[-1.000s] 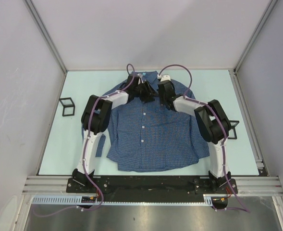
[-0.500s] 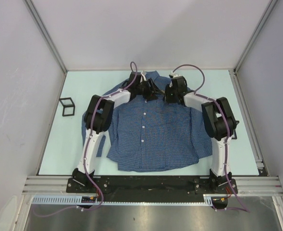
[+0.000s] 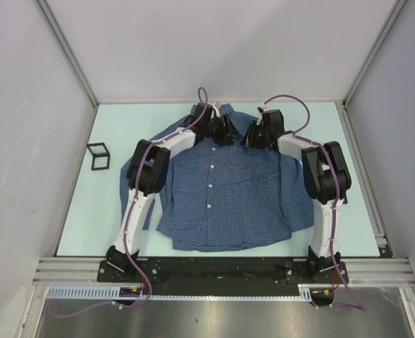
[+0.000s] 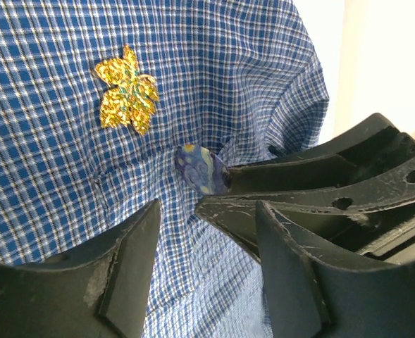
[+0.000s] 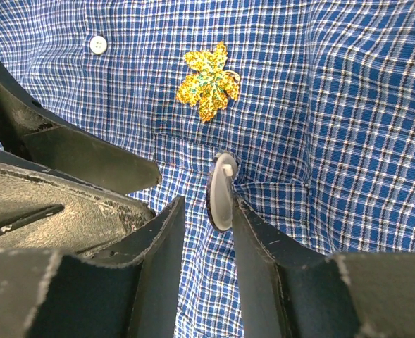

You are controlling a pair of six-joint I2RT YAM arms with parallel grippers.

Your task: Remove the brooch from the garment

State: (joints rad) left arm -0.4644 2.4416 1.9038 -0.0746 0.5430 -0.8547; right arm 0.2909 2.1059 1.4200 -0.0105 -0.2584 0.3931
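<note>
Since the gold leaf brooch (image 5: 208,81) looks light and thin, pinch its edge softly | pinned on the checked shirt (image 3: 214,197) near the round badge (image 5: 221,190) | right jaws a little open around that badge | left jaws wide, holding nothing

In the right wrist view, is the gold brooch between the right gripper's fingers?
No, the brooch lies on the shirt beyond the fingertips; a pale round disc sits between them.
</note>
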